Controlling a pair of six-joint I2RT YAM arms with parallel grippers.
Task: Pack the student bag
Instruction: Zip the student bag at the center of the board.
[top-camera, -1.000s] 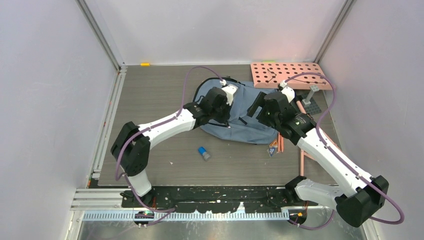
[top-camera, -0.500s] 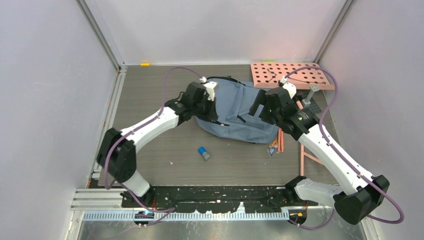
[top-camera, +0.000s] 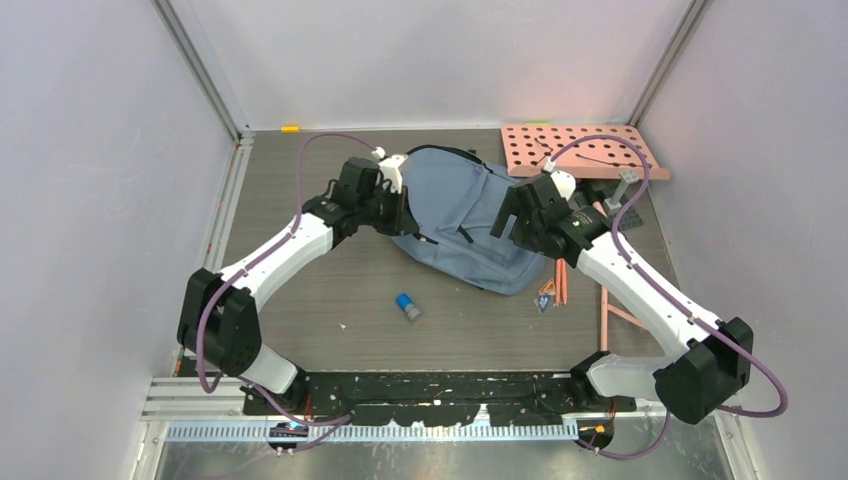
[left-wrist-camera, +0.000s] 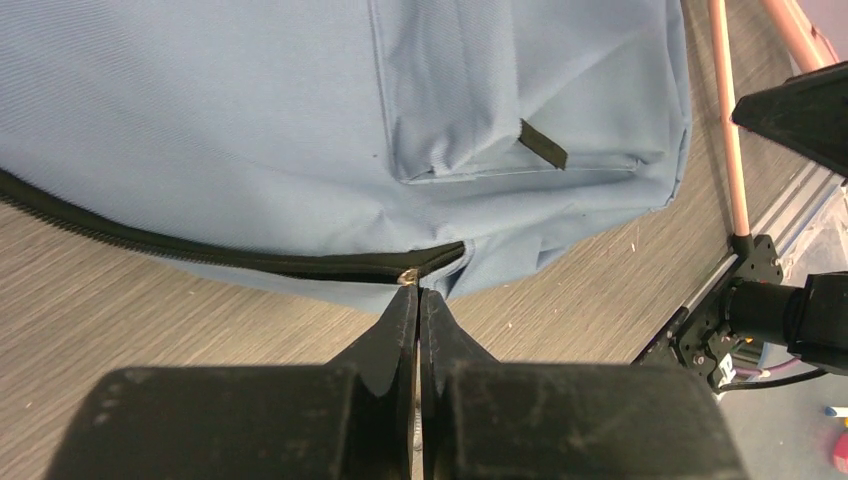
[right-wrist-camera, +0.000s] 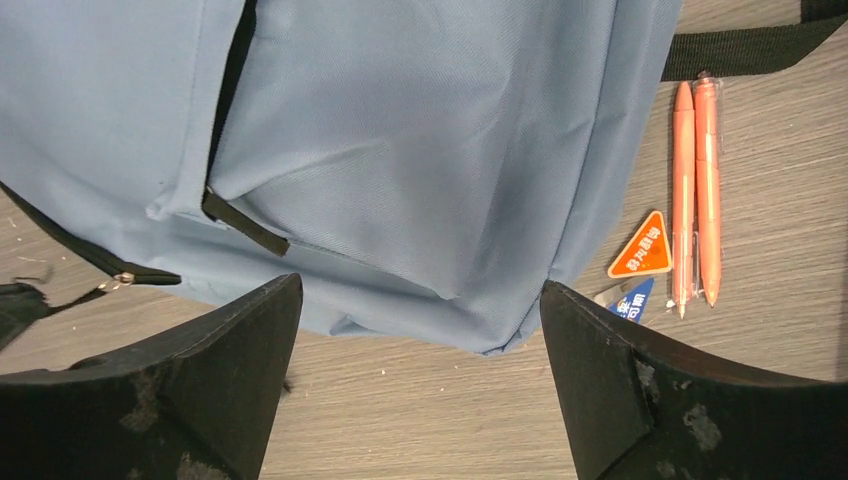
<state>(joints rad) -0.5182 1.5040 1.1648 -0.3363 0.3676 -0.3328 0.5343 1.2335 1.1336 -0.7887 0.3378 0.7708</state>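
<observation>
The left gripper (left-wrist-camera: 413, 293) is clamped shut on the small metal zipper pull (left-wrist-camera: 408, 278), its two tips pressed together at the bag's lower edge. Over the last second this arm has swung well to the left across the bag (top-camera: 460, 215), taking the pull with it along the dark zipper (left-wrist-camera: 200, 255). That reads as the main compartment being unzipped. Whether the teeth behind the pull have parted cannot be made out from the wrist view.

The right gripper (right-wrist-camera: 420, 290) is spread wide and grips nothing. It hovers over the bag's near right corner, having shifted only slightly while its jaws widened. It is probably there to steady the fabric against the pull.

The grey-blue bag lies flat on the middle of the table (top-camera: 300, 300), dragged a little to the left and slightly turned. Two orange pens (right-wrist-camera: 695, 190) and an orange triangle (right-wrist-camera: 642, 248) lie just beside its right edge, and a small blue thing (top-camera: 407, 306) sits nearer the arms. Nothing looks packed yet, so the task seems to be at its opening step.
</observation>
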